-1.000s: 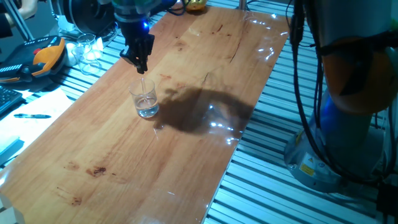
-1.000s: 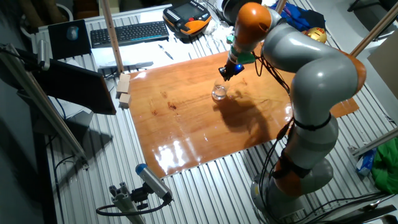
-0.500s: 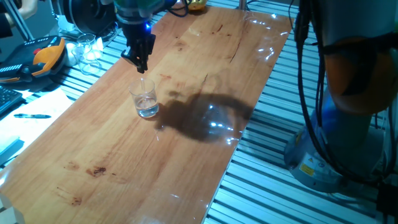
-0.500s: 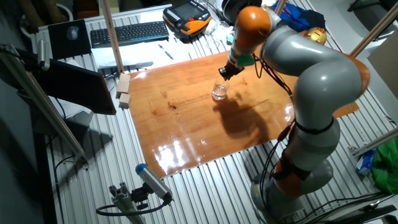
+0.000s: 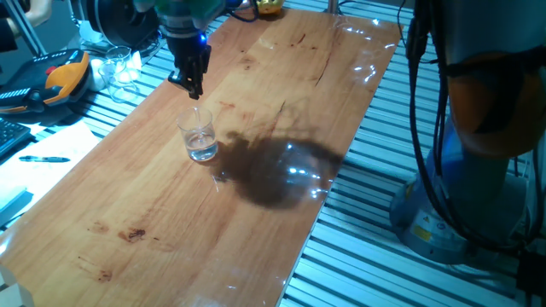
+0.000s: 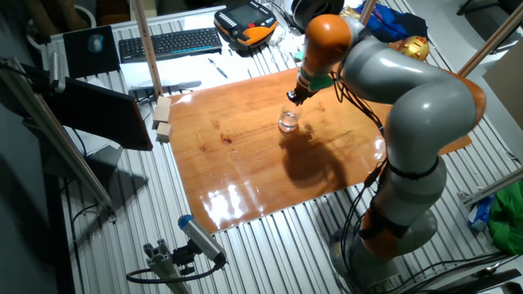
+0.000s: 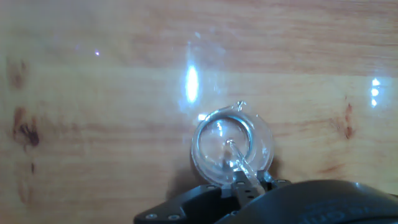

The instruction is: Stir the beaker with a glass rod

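Glass: one beaker (image 5: pixel 199 136) on the table (image 5: pixel 281 77), one glass rod (image 7: pixel 236 160) dipped in, claw (image 5: pixel 193 88) clenched around it.

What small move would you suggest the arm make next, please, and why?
Probably sweep the glass rod in a small circle: the gripper holds it above the beaker, and its tip already sits inside the rim.

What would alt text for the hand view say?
Looking straight down, a thin glass rod held in the fingers dips into a small clear beaker standing on a glossy wooden table.
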Controlling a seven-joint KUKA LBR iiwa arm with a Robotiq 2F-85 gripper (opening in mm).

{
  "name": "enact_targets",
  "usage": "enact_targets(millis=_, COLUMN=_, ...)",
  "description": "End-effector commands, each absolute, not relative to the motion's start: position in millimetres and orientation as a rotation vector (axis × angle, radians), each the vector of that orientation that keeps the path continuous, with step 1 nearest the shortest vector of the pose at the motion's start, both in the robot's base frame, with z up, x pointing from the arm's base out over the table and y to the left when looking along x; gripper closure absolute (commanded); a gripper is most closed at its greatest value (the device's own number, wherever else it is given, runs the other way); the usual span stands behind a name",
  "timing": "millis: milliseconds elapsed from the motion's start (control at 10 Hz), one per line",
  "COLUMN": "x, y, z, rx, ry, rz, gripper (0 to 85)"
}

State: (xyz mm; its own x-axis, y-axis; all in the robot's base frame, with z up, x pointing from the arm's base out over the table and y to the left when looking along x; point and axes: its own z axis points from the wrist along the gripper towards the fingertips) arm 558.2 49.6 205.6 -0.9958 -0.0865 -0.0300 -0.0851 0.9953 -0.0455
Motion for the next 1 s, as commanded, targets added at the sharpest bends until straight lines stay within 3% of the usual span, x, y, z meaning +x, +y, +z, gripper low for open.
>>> enact_targets(millis=0, x=559.0, y=50.5, z=206.0, rx=-0.102, ry=3.171, rz=-0.042, gripper=85.0)
enact_targets(millis=500, x=566.1, y=56.0, z=207.8, rx=0.073, ry=3.179, rz=0.098, gripper=85.0)
enact_targets(millis=900, x=566.0, y=55.7, z=210.1, rx=0.033, ry=3.033, rz=0.077, gripper=85.0)
